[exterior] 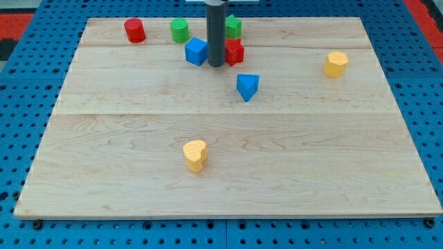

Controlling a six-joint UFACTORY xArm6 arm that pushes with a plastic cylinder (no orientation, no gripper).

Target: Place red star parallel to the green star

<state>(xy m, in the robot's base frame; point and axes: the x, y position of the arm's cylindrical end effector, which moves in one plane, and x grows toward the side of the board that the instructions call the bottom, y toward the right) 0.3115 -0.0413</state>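
Note:
The red star (234,52) lies near the view's top, just below the green star (233,27). Both are partly hidden by my rod. My tip (216,65) rests on the board between the blue cube (196,51) on its left and the red star on its right, close to or touching both. The green star sits right of the rod, at the board's top edge.
A red cylinder (134,30) and a green cylinder (180,30) stand at the top left. A blue triangle (247,86) lies below the red star. A yellow block (336,63) is at the right; a yellow heart (195,155) is low centre. The wooden board (104,173) rests on blue pegboard.

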